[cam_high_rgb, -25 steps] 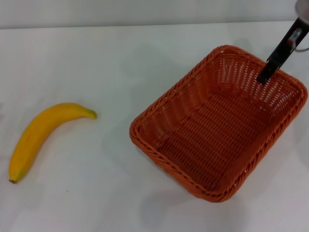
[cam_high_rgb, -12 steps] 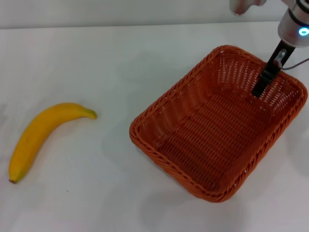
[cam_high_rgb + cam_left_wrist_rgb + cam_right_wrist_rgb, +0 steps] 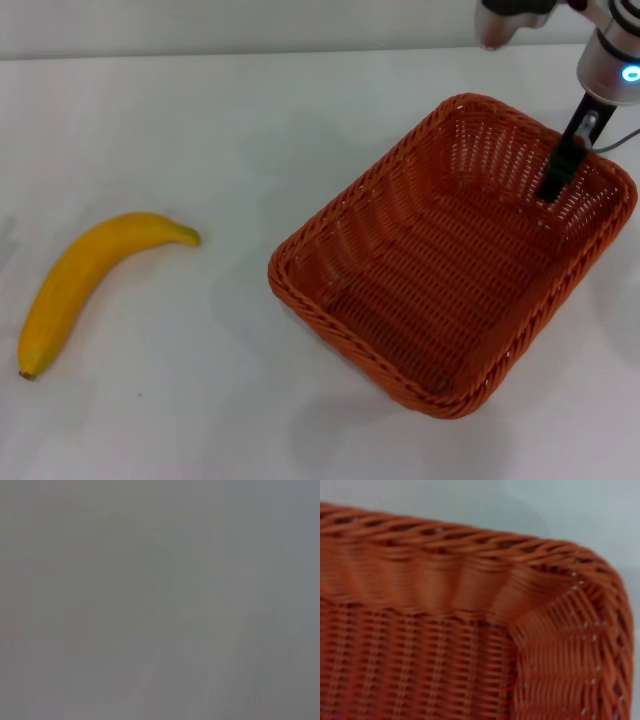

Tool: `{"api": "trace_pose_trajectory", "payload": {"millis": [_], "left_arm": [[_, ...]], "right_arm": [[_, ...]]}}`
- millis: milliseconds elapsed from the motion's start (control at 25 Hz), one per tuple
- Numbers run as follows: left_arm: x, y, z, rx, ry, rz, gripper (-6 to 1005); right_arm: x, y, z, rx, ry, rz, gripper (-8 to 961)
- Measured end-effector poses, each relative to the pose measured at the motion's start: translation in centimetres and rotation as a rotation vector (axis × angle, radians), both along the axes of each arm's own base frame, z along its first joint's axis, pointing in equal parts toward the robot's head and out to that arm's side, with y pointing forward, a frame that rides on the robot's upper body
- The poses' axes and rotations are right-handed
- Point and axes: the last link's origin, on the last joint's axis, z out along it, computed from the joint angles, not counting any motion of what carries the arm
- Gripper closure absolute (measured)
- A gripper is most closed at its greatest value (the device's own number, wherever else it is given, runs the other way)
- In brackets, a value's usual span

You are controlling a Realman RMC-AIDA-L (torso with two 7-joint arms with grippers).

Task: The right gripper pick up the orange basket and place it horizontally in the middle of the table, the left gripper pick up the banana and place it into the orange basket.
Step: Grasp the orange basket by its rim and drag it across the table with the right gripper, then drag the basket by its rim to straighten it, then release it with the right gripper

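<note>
On the white desk [image 3: 250, 120] the orange basket [image 3: 440, 290] sits at an angle on the right, the banana [image 3: 80, 285] lies well apart on the left, and the right gripper [image 3: 562, 170] reaches inside the basket's far corner, jaws' state untellable

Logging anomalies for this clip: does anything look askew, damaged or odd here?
Only the orange woven basket stands out: it sits diagonally on the white table, right of centre, not yet horizontal. The right gripper's black finger reaches inside its far corner. The yellow curved banana lies intact, apart at left.
</note>
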Motion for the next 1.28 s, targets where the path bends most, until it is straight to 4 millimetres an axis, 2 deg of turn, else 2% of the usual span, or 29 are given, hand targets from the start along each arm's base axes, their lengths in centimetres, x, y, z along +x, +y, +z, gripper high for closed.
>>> {"api": "trace_pose_trajectory", "payload": {"millis": [240, 480, 800, 840, 920, 1280], "left_arm": [[0.0, 0.1, 0.0, 0.0, -0.001, -0.002, 119], [0.1, 0.0, -0.3, -0.003, -0.011, -0.003, 119], [0.0, -0.2, -0.2, 0.0, -0.01, 0.0, 119], [0.0, -0.2, -0.2, 0.0, -0.01, 0.0, 120], [-0.1, -0.3, 0.1, 0.009, -0.003, 0.002, 120], [0.2, 0.1, 0.9, 0.013, 0.024, -0.02, 120]], "right_arm": [[-1.1, -0.6, 0.1, -0.074, 0.03, 0.018, 545], [-1.8, -0.4, 0.7, -0.055, 0.066, 0.011, 686], [-0.7, 0.1, 3.9, 0.107, 0.185, -0.136, 727], [-0.4, 0.0, 5.2, 0.157, 0.238, -0.176, 732], [0.2, -0.5, 6.6, 0.207, 0.296, -0.22, 755], [4.3, -3.6, 8.8, 0.366, 0.622, -0.446, 817]]}}
